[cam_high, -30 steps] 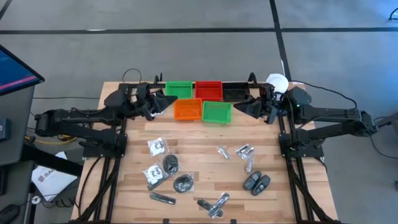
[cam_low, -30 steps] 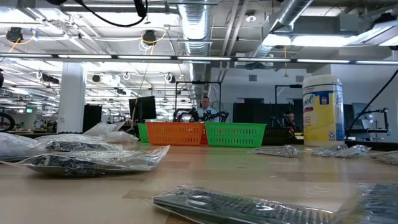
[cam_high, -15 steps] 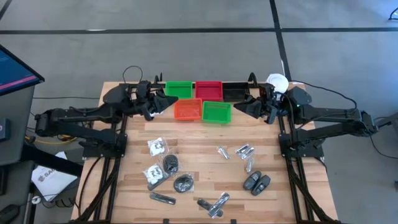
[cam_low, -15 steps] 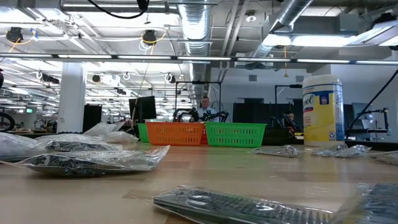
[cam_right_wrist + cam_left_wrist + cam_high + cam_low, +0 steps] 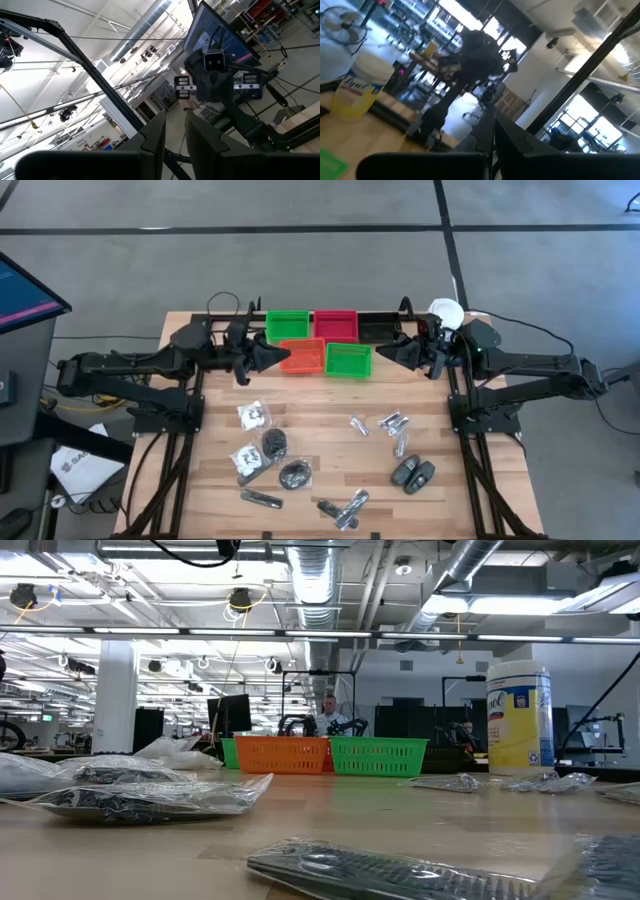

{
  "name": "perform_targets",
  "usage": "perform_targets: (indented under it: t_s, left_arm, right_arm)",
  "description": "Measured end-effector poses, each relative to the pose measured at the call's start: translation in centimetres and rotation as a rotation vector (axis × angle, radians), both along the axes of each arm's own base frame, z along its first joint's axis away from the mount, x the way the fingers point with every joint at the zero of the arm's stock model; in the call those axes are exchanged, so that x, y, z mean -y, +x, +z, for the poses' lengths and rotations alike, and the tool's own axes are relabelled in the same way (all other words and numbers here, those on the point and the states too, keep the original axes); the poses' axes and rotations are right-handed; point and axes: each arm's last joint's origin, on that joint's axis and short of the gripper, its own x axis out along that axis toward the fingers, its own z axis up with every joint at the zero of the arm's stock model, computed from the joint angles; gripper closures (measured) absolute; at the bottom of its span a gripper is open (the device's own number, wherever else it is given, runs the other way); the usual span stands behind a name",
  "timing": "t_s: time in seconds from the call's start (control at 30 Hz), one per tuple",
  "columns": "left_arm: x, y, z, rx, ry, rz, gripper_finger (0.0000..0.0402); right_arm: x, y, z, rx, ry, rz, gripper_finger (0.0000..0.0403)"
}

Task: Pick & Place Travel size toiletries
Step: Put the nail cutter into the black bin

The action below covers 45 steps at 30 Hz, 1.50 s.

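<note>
While its fingers were pressed together on nothing, the left hand (image 5: 283, 357) hung at the orange tray (image 5: 305, 356). The right hand (image 5: 383, 352) sat at the green tray's (image 5: 348, 360) three o'clock side, fingers slightly parted, holding nothing. The toiletries (image 5: 268, 444) lay scattered toward six o'clock on the surface (image 5: 320, 445), well apart from both hands.

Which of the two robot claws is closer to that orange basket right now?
The left one. The left gripper sits right at the orange basket's edge, fingers shut. The right gripper waits beyond the neighbouring green basket, clearly farther off.
</note>
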Motion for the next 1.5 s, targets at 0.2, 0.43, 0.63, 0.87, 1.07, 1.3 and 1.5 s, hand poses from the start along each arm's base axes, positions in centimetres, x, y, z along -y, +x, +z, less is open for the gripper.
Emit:
perform_targets:
  t_s: [0.2,0.43,0.63,0.87,1.07,1.3,1.5]
  left_arm:
    - [0.3,0.5,-1.4,-0.125,-0.014,-0.014,0.0395]
    - [0.7,1.5,-2.4,-0.178,-0.018,-0.038,0.0395]
    - [1.4,2.7,-3.5,-0.231,-0.024,-0.068,0.0395]
    - [2.1,3.6,-4.5,-0.275,-0.030,-0.098,0.0395]
    - [2.9,4.2,-5.2,-0.302,-0.035,-0.126,0.0395]
    - [3.4,4.7,-5.9,-0.334,-0.047,-0.144,0.0395]
    - [3.2,4.5,-5.6,-0.318,-0.045,-0.135,0.0395]
  right_arm:
    - [0.0,0.0,-0.1,-0.014,-0.005,-0.002,0.0336]
    - [0.0,0.1,-0.5,-0.048,-0.001,-0.002,0.0336]
    - [0.0,0.2,-0.5,-0.056,0.000,-0.001,0.0336]
    - [-0.1,0.3,-1.0,-0.104,0.006,0.003,0.0336]
    - [-0.7,0.5,-1.8,-0.195,0.015,0.033,0.0336]
    - [-1.2,0.6,-3.3,-0.350,0.025,0.061,0.0335]
    - [-1.7,0.6,-4.1,-0.430,0.028,0.078,0.0335]
